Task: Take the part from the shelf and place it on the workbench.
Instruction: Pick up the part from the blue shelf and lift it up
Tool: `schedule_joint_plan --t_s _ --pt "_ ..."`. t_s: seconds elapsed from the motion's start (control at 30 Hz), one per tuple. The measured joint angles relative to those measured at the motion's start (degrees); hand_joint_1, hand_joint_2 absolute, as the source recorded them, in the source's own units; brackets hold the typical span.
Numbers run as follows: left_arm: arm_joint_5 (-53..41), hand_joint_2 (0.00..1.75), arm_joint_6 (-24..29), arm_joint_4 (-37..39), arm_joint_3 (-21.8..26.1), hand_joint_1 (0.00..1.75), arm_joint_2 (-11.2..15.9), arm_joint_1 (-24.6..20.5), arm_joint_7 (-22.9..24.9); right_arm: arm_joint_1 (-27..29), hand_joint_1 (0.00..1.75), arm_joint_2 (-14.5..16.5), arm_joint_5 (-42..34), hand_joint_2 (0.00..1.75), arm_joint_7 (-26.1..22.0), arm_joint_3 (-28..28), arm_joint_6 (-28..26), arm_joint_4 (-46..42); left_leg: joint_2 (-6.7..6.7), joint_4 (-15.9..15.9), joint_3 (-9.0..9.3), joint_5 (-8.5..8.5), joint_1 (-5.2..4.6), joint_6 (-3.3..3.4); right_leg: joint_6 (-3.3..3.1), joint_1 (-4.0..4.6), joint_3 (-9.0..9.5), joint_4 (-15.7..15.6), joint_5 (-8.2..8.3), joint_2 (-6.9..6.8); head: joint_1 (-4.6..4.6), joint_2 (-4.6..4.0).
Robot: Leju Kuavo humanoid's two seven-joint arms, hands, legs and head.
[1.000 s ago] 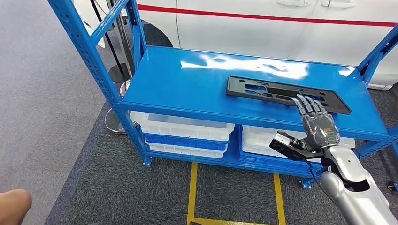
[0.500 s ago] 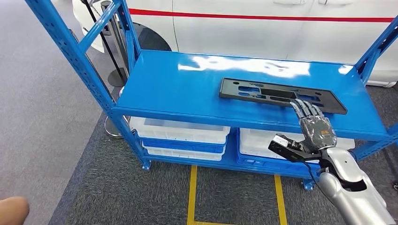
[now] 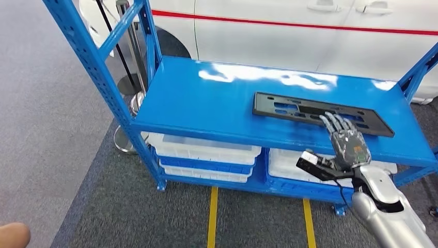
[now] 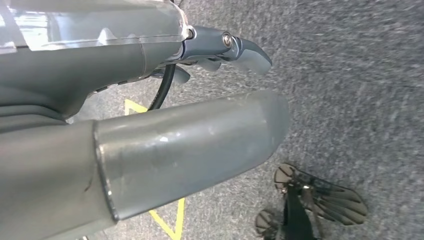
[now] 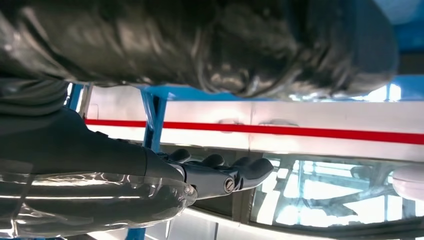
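Part [image 3: 321,113]: long flat black panel with cut-out slots, lying flat on the top level of the shelf, toward the right end and nearer the front edge than the back.
Shelf [image 3: 206,98]: blue metal rack with a glossy top level, slanted blue uprights at the left and right ends; blue post also seen in the right wrist view [image 5: 152,117].
Right hand [image 3: 347,139]: raised at the shelf's front edge, back of the hand up, fingers [image 3: 334,122] stretched out straight and apart, tips lying over the near edge of the part; empty, nothing grasped. Cannot tell whether the tips press on the panel or sit just above it. In the right wrist view [image 5: 220,175], same flat, extended fingers.
Right arm [image 3: 387,212]: silver, entering from the lower right corner, with a small black block at the wrist.
Left hand [image 4: 225,47]: hanging over the grey carpet, the grey thumb and several extended fingers showing; open, not clenched.
Bins [image 3: 204,152]: white and blue trays stacked on the lower level, under the part and to its left.
Car [image 3: 310,31]: white body with a red stripe, just behind the shelf.
Floor [image 3: 51,103]: grey carpet with yellow lines [image 3: 212,217] in front of the shelf.
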Motion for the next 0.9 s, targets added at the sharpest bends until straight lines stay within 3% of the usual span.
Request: schedule_joint_plan --t_s 0.07,0.1,0.13,0.23,0.3,0.37,0.43,0.5,0.57,0.6,0.63,0.67,0.73,0.77,0.8,0.9 --pt "0.0 0.0 0.0 0.0 0.0 0.0 0.0 0.0 0.0 0.1 0.0 0.0 0.0 0.0 0.0 0.0 0.0 0.2 0.01 0.0 0.23 -0.34 -0.21 0.42 0.04 0.06 -4.52 7.4 -2.32 -0.01 0.02 0.0" --pt "0.0 0.0 0.0 0.0 0.0 0.0 0.0 0.0 0.0 0.3 0.0 0.0 0.0 0.0 0.0 0.0 0.0 0.3 -0.01 0.1 0.44 -0.56 -0.36 0.52 -0.05 0.08 -5.91 9.1 -2.07 -0.01 0.02 0.0" --pt "0.0 0.0 0.0 0.0 0.0 0.0 0.0 0.1 0.0 0.4 0.0 0.0 0.0 0.0 0.0 0.0 0.0 0.3 -0.04 0.1 0.78 -0.84 -0.52 0.57 -0.26 0.12 -6.1 8.4 -0.5 -0.02 0.02 0.0" --pt "0.0 0.0 -0.1 0.0 0.0 0.0 -0.1 0.1 0.0 0.3 0.0 0.0 -0.1 0.0 0.0 0.0 0.0 0.3 -0.09 0.2 2.08 -1.82 -0.92 0.4 -1.52 0.69 -1.89 -2.3 6.21 -0.14 -0.01 0.0" --pt "0.0 0.0 -0.1 0.1 0.0 0.0 -0.1 0.0 0.0 0.2 0.0 0.0 -0.1 0.0 0.0 0.0 0.0 0.3 -0.1 0.2 2.3 -2.21 -0.98 -0.02 -2.16 1.2 -0.14 -6.2 7.07 -0.23 -0.06 0.0" --pt "0.0 0.0 -0.1 0.1 0.0 0.0 -0.1 -0.1 0.0 0.0 0.0 0.0 -0.1 0.0 0.1 0.0 0.0 0.3 -0.05 -0.1 2.5 -2.38 -1.01 -0.62 -2.44 1.25 0.28 -6.9 6.75 -0.1 -0.11 0.0" --pt "0.0 0.0 -0.1 0.2 0.0 0.0 -0.1 0.0 0.0 0.0 0.0 0.0 -0.1 0.87 0.1 -0.1 0.0 0.3 0.02 0.8 2.48 -3.22 -1.03 -1.28 -2.85 0.83 1.18 -7.8 6.73 -0.03 -0.2 0.0" --pt "-0.1 0.0 -0.1 0.2 0.0 0.0 -0.1 -0.1 0.0 -0.2 0.0 0.1 0.0 1.75 0.1 -0.1 0.1 0.4 0.03 6.1 -0.01 -5.65 -0.81 -1.85 -3.25 0.51 2.2 -8.4 6.53 -0.13 -0.32 0.0" --pt "-0.2 0.0 -0.2 0.2 0.0 0.0 0.0 0.0 0.0 -0.3 0.0 0.3 0.1 1.75 0.1 0.0 0.3 0.9 0.05 13.7 -4.6 -8.11 -0.45 -2.34 -3.43 0.49 2.73 -8.5 6.05 -0.17 -0.39 0.0" --pt "-0.3 0.0 -0.3 0.2 0.0 0.0 0.0 0.0 0.0 -0.4 0.0 0.4 0.1 1.75 0.2 0.0 0.4 1.4 0.05 15.8 -6.31 -8.1 -0.29 -2.54 -3.4 0.49 3.01 -8.5 5.77 -0.15 -0.4 0.0" --pt "-0.4 0.0 -0.3 0.2 0.0 0.0 0.0 0.1 0.0 -0.4 0.0 0.5 0.1 1.75 0.2 0.0 0.5 2.0 0.05 15.8 -6.98 -6.87 -0.14 -2.67 -3.33 0.47 3.38 -8.4 5.45 -0.11 -0.39 0.0" --pt "-0.6 0.0 -0.4 0.2 0.0 0.0 0.0 0.2 0.0 -0.6 0.0 0.5 0.0 1.75 0.2 -0.1 0.5 2.8 0.06 13.5 -6.44 -4.54 -0.02 -2.72 -3.21 0.45 3.85 -8.4 5.09 -0.07 -0.39 0.0" --pt "-0.8 0.0 -0.4 0.2 0.0 0.0 0.1 0.2 0.0 -0.9 0.0 0.6 -0.2 1.75 0.0 -0.1 0.5 4.4 0.04 5.7 -3.42 0.23 0.06 -2.61 -2.76 0.49 4.73 -8.2 4.23 -0.04 -0.37 0.0" --pt "-0.8 0.0 -0.4 0.2 0.0 0.0 0.2 0.1 0.0 -1.1 0.0 0.6 -0.4 1.75 -0.1 -0.1 0.5 5.1 0.0 2.7 -2.11 1.32 -0.02 -2.4 -2.46 0.56 4.91 -8.1 3.88 -0.01 -0.37 0.0" --pt "-0.9 0.0 -0.4 0.2 0.0 0.0 0.2 0.1 0.0 -1.4 0.0 0.7 -0.4 1.75 -0.2 -0.2 0.5 5.7 -0.04 1.0 -1.39 1.55 -0.12 -2.16 -2.14 0.63 4.95 -8.1 3.64 0.0 -0.35 0.0" --pt "-1.1 0.0 -0.5 0.2 0.0 0.0 0.2 0.1 0.0 -2.0 0.0 0.8 -0.5 1.75 -0.5 -0.2 0.6 7.9 -0.11 0.2 -0.9 0.84 -0.26 -1.14 -1.16 0.57 5.06 -8.2 3.18 0.01 -0.35 0.0"
